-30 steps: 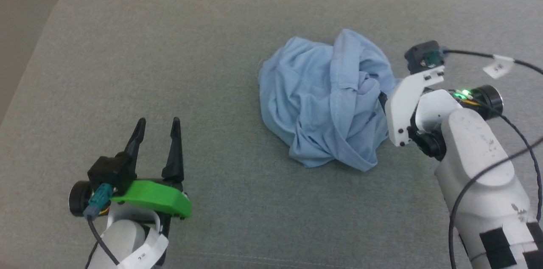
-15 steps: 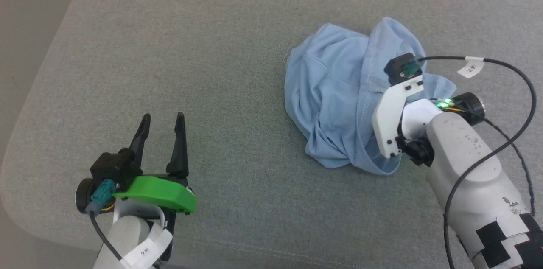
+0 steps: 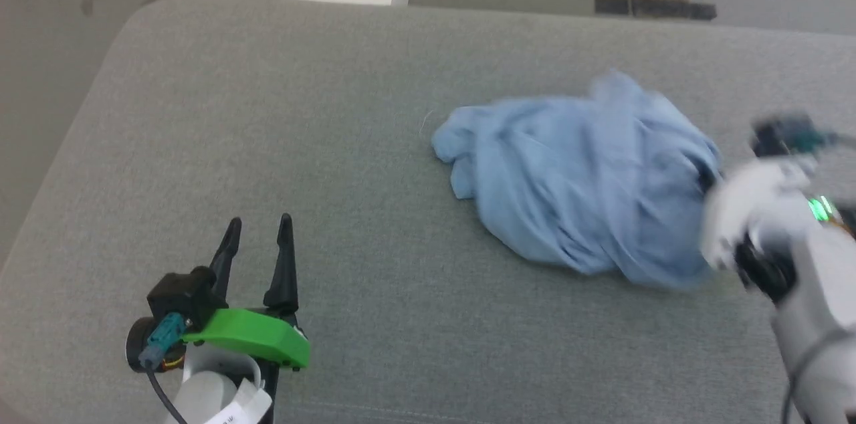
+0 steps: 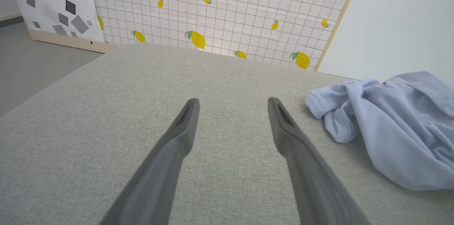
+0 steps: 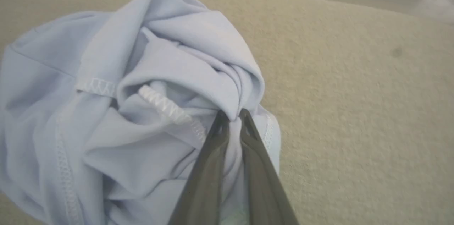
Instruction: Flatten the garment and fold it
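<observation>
The grey fabric-covered bench (image 3: pixel 267 110) takes up most of the head view, with its rounded corner at the upper left of the frame. The garment (image 3: pixel 582 183) lies on it right of centre, a crumpled light blue heap with one lobe reaching toward the middle of the frame and its bulk bunched toward the right edge. Seams with white stitching show among its folds in the right wrist view.

The pale right forearm (image 3: pixel 809 290) enters from the lower right of the head view, blurred, and meets the heap's right side. In the right wrist view the right claw (image 5: pixel 232 115) rises from the bottom centre with its two dark fingers (image 5: pixel 209 168) almost together, pinching a rolled fold of the garment at their tips. Cloth fills the left and centre of that frame, with bare bench on the right.

The left claw (image 3: pixel 259 222) sits in the lower left of the head view, spread wide and holding nothing, well apart from the garment. A green bracket (image 3: pixel 247 337) is behind it. In the left wrist view the garment lies at the right edge, beyond the right-hand finger and not touching it. A lemon-patterned panel (image 4: pixel 212 12) stands behind the bench.
</observation>
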Robot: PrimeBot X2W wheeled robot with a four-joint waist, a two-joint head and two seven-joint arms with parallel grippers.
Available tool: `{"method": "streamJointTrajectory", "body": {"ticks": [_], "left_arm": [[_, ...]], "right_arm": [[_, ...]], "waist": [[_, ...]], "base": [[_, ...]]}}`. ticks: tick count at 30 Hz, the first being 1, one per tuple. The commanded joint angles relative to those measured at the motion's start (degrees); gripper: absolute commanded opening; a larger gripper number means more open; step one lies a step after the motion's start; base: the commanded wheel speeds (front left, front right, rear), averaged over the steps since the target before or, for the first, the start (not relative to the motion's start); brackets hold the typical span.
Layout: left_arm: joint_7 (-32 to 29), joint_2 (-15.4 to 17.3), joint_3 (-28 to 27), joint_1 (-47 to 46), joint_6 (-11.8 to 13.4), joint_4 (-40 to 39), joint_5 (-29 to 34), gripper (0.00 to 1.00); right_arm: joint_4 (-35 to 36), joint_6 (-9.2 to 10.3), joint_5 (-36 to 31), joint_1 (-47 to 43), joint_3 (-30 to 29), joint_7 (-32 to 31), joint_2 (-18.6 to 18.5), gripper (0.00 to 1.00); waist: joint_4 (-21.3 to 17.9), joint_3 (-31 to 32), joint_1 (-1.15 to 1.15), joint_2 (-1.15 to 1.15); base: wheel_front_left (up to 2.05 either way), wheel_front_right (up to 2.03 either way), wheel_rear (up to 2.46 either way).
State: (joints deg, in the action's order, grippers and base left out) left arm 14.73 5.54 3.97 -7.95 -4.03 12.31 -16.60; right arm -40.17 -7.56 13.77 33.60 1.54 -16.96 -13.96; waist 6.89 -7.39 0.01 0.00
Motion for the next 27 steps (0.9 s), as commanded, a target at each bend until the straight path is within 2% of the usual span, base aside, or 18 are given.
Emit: {"method": "streamJointTrajectory", "body": {"ticks": [1, 3, 6, 8, 9, 10, 18, 23, 27], "left_arm": [[0.27, -0.28, -0.20, 0.75, -0.24, 0.11, 0.46, 1.00], [0.27, -0.42, -0.20, 1.21, -0.35, 0.32, 0.64, 1.00], [0.27, -0.52, -0.42, 1.96, -0.35, 0.66, 0.90, 1.00], [0.27, -0.55, -0.58, 2.32, -0.35, 0.73, 1.04, 1.00], [0.27, -0.57, -0.64, 2.43, -0.38, 0.78, 1.08, 1.00], [0.27, -0.58, -0.68, 2.60, -0.42, 0.89, 1.13, 1.00], [0.27, -0.72, -0.70, 3.46, -0.75, 1.67, 1.13, 1.00], [0.27, -0.95, -0.78, 3.87, -0.70, 1.63, 0.79, 1.00], [0.27, -1.27, -0.53, 3.56, -0.77, 2.04, 0.04, 1.00]], "right_arm": [[0.27, 0.08, -0.75, -3.67, -1.85, -0.65, -0.21, 0.00], [0.51, 0.08, -1.84, -8.47, -4.44, -2.47, 0.32, 0.00], [2.23, 0.08, -1.80, -14.49, -5.93, -4.84, 3.14, 0.00], [4.71, 0.08, -1.56, -16.63, -7.59, -4.46, 4.68, 0.00], [6.15, 0.08, -1.53, -17.18, -8.34, -3.53, 5.34, 0.13], [7.95, 0.08, -1.38, -17.77, -9.29, -2.41, 6.09, 1.00], [22.95, 0.08, -0.93, -22.71, -18.58, 9.46, 10.16, 1.00], [28.32, 0.08, -1.29, -27.24, -20.65, 11.42, 10.99, 1.00], [29.59, 0.08, 0.85, -29.27, -19.99, 11.35, 11.05, 1.00]], "waist": [[-1.23, 1.88, -0.01, 0.00], [-1.44, 2.39, -0.01, 0.00], [-1.97, 3.09, -0.01, 0.00], [-2.20, 3.25, -0.01, 0.00], [-2.28, 3.42, -0.01, 0.00], [-2.37, 3.73, -0.01, 0.00], [-2.68, 6.00, -0.01, 0.00], [-3.53, 6.42, -0.01, 0.00], [-4.39, 6.27, -0.01, 0.00]], "base": [[0.00, 0.00, 0.00], [0.00, 0.00, 0.00], [0.00, 0.00, 0.00], [0.00, 0.00, 0.00], [0.00, 0.00, 0.00], [0.00, 0.00, 0.00], [0.00, 0.00, 0.00], [0.00, 0.00, 0.00], [0.00, 0.00, 0.00]]}}
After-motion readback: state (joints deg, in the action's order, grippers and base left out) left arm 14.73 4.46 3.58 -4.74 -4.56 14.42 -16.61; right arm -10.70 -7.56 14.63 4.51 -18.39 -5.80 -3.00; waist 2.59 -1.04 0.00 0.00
